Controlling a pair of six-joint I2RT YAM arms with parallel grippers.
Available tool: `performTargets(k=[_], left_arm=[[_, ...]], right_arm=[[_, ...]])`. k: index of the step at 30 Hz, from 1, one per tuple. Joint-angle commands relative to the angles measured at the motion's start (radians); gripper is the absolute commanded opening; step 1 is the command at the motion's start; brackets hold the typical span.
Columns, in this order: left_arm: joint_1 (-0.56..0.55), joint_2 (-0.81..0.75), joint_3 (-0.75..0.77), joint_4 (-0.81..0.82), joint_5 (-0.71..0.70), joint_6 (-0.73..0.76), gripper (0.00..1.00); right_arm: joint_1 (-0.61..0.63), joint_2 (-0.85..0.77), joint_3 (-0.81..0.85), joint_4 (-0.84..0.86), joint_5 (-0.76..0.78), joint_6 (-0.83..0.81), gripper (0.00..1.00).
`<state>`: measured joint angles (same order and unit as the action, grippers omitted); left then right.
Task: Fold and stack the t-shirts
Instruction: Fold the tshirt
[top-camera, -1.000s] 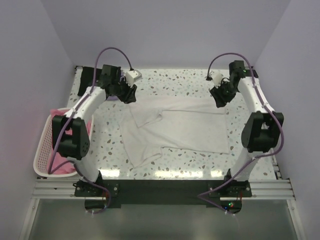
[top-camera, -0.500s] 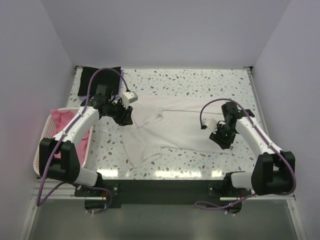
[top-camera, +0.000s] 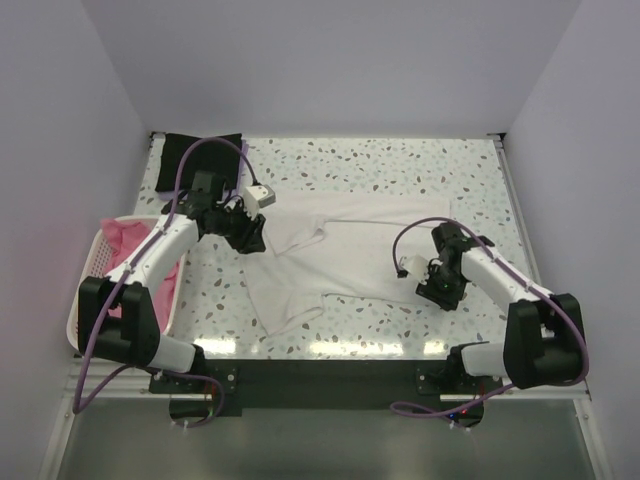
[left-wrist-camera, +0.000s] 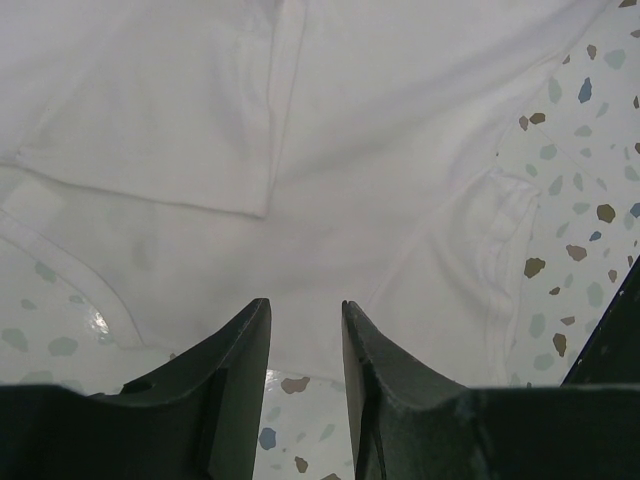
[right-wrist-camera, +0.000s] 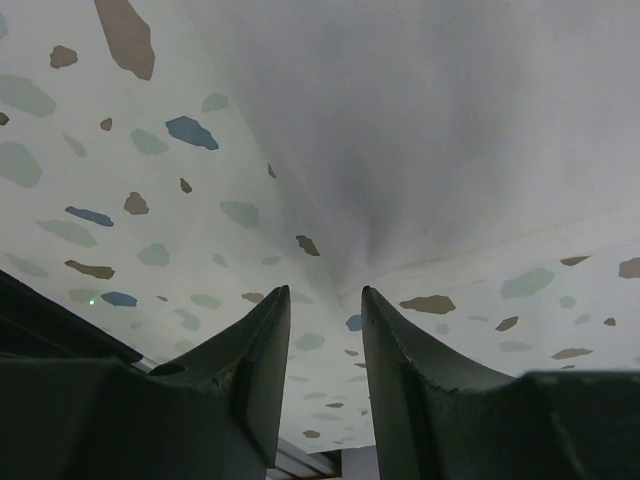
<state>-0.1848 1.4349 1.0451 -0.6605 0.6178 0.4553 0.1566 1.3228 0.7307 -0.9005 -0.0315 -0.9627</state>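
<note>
White t-shirt (top-camera: 360, 250) is lying spread on tabletop (top-camera: 400, 165); left gripper (left-wrist-camera: 304, 306) is hovering at its left edge, right gripper (right-wrist-camera: 324, 293) at its near-right corner, both narrowly parted, grasping nothing.

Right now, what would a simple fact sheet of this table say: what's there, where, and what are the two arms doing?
white t-shirt: spread on the middle of the table
black t-shirt: folded, far left corner
basket: left edge, pink shirts inside
left end effector: open, low at the white t-shirt's left edge
right end effector: open, low at its near right corner
held: nothing
</note>
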Motion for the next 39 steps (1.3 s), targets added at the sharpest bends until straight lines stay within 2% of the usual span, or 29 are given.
performTargets(k=[1, 13, 14, 16, 17, 21, 22, 28, 31, 39], left_arm=[[0.005, -0.004, 0.004, 0.016, 0.026, -0.009, 0.40], [0.005, -0.013, -0.008, -0.040, 0.026, 0.034, 0.40], [0.005, -0.022, -0.025, -0.068, 0.081, 0.072, 0.39], [-0.017, -0.069, -0.055, -0.122, 0.092, 0.178, 0.39], [-0.033, -0.091, -0.103, -0.131, 0.050, 0.210, 0.39], [-0.175, -0.204, -0.238, -0.130, -0.117, 0.327, 0.39], [-0.230, -0.218, -0.264, -0.122, -0.140, 0.339, 0.39], [-0.369, -0.228, -0.385, -0.035, -0.269, 0.355, 0.41], [-0.415, -0.206, -0.404, 0.024, -0.338, 0.338, 0.43], [-0.455, -0.113, -0.445, 0.110, -0.375, 0.339, 0.43]], right_arm=[[0.008, -0.010, -0.019, 0.046, 0.030, -0.004, 0.38], [0.017, 0.019, -0.100, 0.138, 0.051, -0.011, 0.32], [0.017, 0.019, -0.103, 0.144, 0.054, -0.010, 0.28], [0.015, 0.019, -0.111, 0.155, 0.056, -0.007, 0.22], [0.017, 0.019, -0.111, 0.156, 0.054, -0.004, 0.15], [0.017, 0.026, -0.096, 0.158, 0.047, 0.008, 0.00], [0.018, 0.035, -0.091, 0.158, 0.047, 0.012, 0.00], [0.018, 0.033, -0.053, 0.137, 0.041, 0.031, 0.00], [0.018, 0.042, -0.036, 0.127, 0.041, 0.042, 0.00], [0.018, 0.055, -0.017, 0.124, 0.042, 0.044, 0.00]])
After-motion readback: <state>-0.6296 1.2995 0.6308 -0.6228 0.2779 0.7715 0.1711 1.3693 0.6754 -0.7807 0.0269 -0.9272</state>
